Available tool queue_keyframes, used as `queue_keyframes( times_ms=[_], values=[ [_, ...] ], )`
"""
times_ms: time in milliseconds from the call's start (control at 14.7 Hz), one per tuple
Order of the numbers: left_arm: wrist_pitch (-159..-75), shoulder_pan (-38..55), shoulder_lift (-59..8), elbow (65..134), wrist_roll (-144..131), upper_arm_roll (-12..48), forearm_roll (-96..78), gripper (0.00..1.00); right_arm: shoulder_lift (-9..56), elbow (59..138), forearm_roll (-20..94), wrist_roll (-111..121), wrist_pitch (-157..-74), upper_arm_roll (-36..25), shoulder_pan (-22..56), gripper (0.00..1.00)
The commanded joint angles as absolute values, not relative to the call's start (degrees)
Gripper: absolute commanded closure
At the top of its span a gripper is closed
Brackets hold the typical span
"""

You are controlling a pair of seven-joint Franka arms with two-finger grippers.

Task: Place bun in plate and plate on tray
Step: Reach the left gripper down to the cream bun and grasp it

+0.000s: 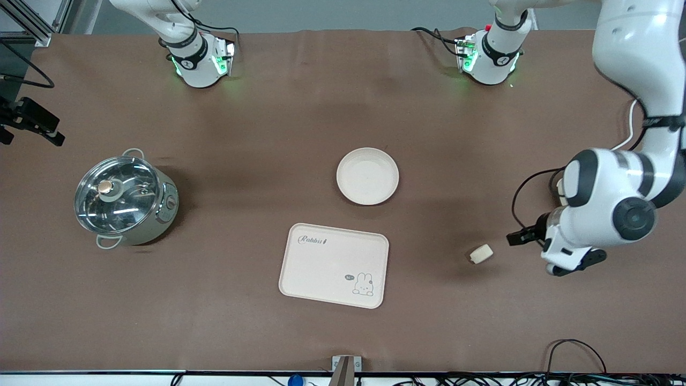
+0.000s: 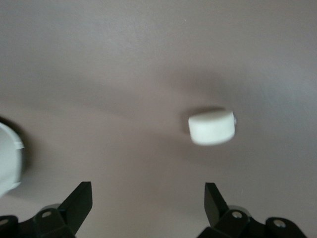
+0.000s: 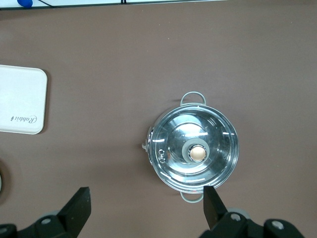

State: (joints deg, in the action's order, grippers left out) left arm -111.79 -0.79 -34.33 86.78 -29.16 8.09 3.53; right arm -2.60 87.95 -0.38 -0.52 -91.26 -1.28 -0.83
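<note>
The bun (image 1: pixel 481 253) lies alone on the brown table toward the left arm's end, apart from plate and tray. In the left wrist view the bun (image 2: pixel 211 127) sits just ahead of one open finger, off the gap's centre. My left gripper (image 1: pixel 573 264) hangs low beside the bun, open (image 2: pixel 148 191) and holding nothing. The round plate (image 1: pixel 367 176) stands bare mid-table. The Rabbit tray (image 1: pixel 334 265) lies nearer the front camera than the plate. My right gripper (image 3: pixel 146 196) is open and bare, high above the table beside the pot; the front view shows it at its left edge.
A steel pot with a glass lid (image 1: pixel 126 198) stands toward the right arm's end; the same pot (image 3: pixel 194 151) shows in the right wrist view, with a tray corner (image 3: pixel 22 99). Cables run along the table edge nearest the front camera.
</note>
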Motion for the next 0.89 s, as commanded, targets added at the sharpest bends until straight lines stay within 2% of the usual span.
queue_keyframes(
  times_ms=[0,205,545,750,818],
  values=[
    [-115.03,-0.44,-39.01,84.11,-33.31,8.44,3.52,0.0,-3.52,88.51,-1.49,-1.32,-91.14,-0.88,-0.79,0.0],
    [-120.75,0.87,-41.74,84.11,-36.29,8.53,-2.01,0.0,-3.52,88.51,-1.49,-1.41,-90.62,-0.88,-0.79,0.0],
    [-127.7,2.55,-46.05,84.2,-38.76,8.44,-1.93,0.03,-3.52,88.59,-1.41,-1.41,-89.82,-0.79,-0.7,0.0],
    [-127.97,2.72,-47.02,84.2,-38.41,8.17,-1.67,0.17,-3.6,88.59,-0.97,-1.32,-89.74,-0.79,-0.7,0.0],
    [-127.97,2.72,-47.28,84.29,-37.89,8.09,-1.5,0.28,-3.52,88.59,-0.97,-1.41,-89.65,-0.79,-0.7,0.0]
  ],
)
